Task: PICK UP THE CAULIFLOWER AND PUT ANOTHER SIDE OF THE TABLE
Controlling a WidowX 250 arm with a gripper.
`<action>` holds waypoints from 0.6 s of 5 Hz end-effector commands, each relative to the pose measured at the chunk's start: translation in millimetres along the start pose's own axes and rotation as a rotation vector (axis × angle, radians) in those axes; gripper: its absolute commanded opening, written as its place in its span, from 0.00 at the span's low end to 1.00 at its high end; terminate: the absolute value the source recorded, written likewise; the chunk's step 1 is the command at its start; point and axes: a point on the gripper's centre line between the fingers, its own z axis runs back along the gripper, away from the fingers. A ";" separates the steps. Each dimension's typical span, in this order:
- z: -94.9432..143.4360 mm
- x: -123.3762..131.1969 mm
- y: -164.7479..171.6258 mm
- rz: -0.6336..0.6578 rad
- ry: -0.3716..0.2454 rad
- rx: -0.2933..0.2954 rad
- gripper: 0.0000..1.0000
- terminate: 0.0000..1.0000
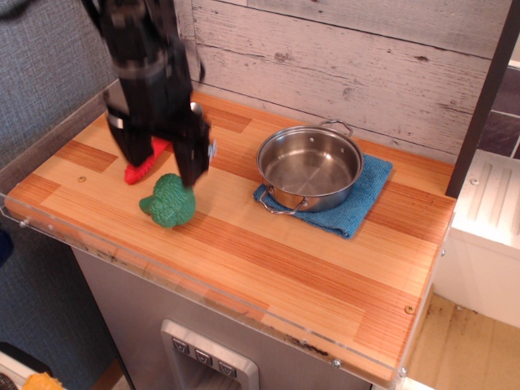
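The green cauliflower (168,201) lies on the wooden table (276,260) near the front left edge. My gripper (165,162) hangs just above and behind it. Its two black fingers are spread apart and hold nothing. They do not touch the cauliflower. The gripper looks blurred by motion.
A red-handled spoon (148,162) lies behind the cauliflower, partly hidden by my fingers. A steel pot (309,166) stands on a blue cloth (357,205) at the middle right. A white plank wall (341,57) rises behind. A clear acrylic rim (122,268) runs along the front edge.
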 end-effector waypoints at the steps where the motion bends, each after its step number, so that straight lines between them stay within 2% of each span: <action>1: 67.9 17.3 10.6 0.090 -0.071 0.013 1.00 0.00; 2: 58.4 21.5 9.0 0.083 -0.021 0.009 1.00 0.00; 3: 49.6 24.8 6.1 0.052 0.005 0.037 1.00 0.00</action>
